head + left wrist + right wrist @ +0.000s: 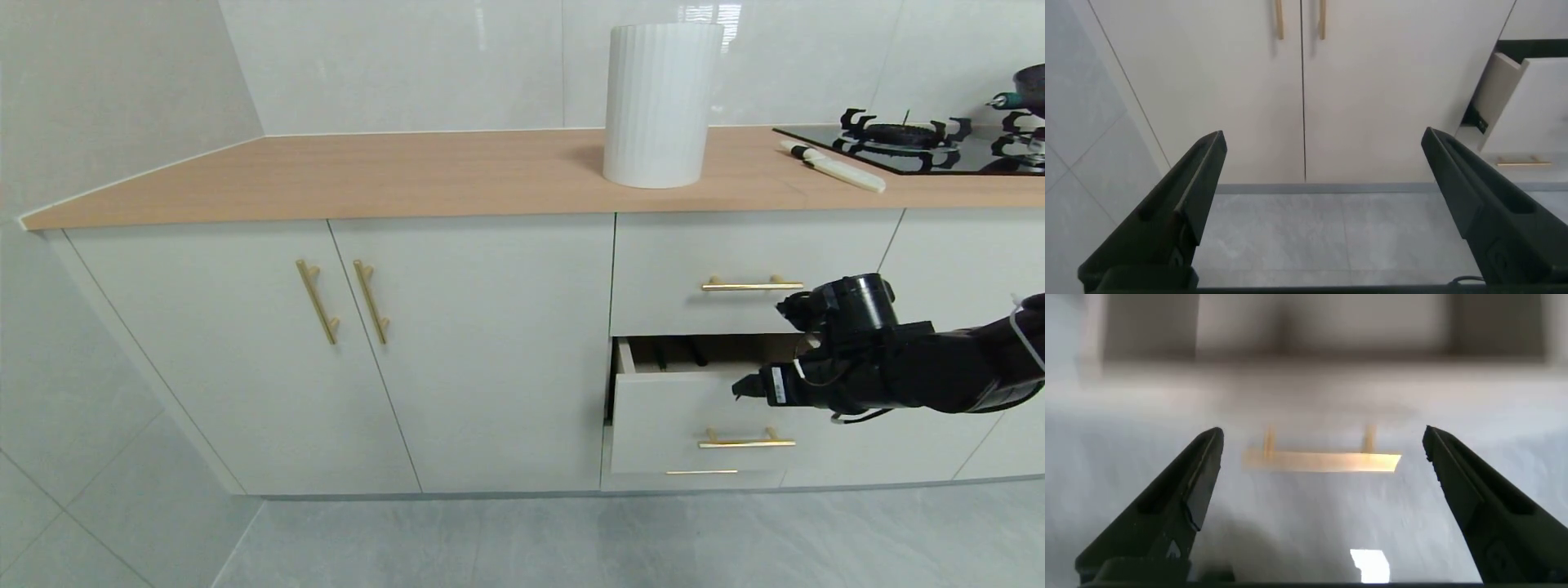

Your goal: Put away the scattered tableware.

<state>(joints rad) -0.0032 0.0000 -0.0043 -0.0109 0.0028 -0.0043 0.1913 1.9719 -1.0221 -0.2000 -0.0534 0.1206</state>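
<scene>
A white-handled knife (833, 166) lies on the wooden countertop (408, 175) beside the stove. A tall white ribbed container (657, 106) stands on the counter to its left. Below it, the middle drawer (694, 408) is pulled partly out, and dark items show inside. My right gripper (741, 387) hangs open in front of this drawer, just above its gold handle (747, 442). In the right wrist view the right gripper (1321, 439) has its open fingers either side of the gold handle (1323, 461), apart from it. My left gripper (1323, 137) is open and empty, low over the floor, facing the cabinet doors.
A black gas stove (914, 143) with a pan at its edge sits at the counter's right end. The upper drawer (747, 273) is closed. Two cabinet doors with gold handles (343, 302) stand to the left. Tiled floor (571, 539) lies open below, and a wall closes the left side.
</scene>
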